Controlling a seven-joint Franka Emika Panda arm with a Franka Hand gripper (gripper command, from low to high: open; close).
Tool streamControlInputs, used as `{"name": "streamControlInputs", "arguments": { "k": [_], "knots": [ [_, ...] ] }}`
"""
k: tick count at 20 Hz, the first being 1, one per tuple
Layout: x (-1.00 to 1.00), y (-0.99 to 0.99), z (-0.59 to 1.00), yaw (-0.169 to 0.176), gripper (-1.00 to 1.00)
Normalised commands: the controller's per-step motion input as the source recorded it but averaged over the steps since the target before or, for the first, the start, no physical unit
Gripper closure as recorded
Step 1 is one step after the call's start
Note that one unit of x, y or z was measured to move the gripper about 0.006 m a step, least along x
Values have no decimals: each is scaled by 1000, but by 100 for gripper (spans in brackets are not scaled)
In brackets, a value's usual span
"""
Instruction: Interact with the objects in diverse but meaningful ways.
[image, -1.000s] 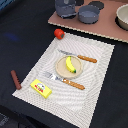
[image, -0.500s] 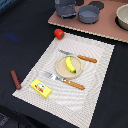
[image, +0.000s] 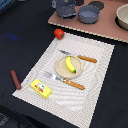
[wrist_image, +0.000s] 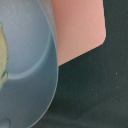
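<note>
While banana (image: 70, 64) rests on plate (image: 68, 66), yellow block (image: 41, 88) (label unreadable)

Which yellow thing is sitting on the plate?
The yellow banana is on the round plate, between the fork and knife. The yellow block lies off the plate, on the striped mat's corner.

A pale blue-grey bowl (wrist_image: 30, 60) fills much of the wrist view, seen from above, its smooth curved rim sweeping through the frame. A sliver of something yellowish-green (too cropped to identify) shows inside it at the frame's edge. The bowl overlaps a salmon-pink board (wrist_image: 80, 30) with a rounded corner, lying on a dark surface (wrist_image: 92, 92).
</note>
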Motion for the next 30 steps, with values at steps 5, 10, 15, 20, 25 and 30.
{"name": "streamControlInputs", "arguments": {
  "k": [5,10,15,20,25,30],
  "knots": [
    [-430,0,-333,0,-100],
    [-375,0,-337,0,-100],
    [-272,2,-292,0,-100],
    [-60,78,-146,-17,-100],
    [0,105,-107,-39,-100],
    [0,93,-119,-41,-100]
  ]
}}
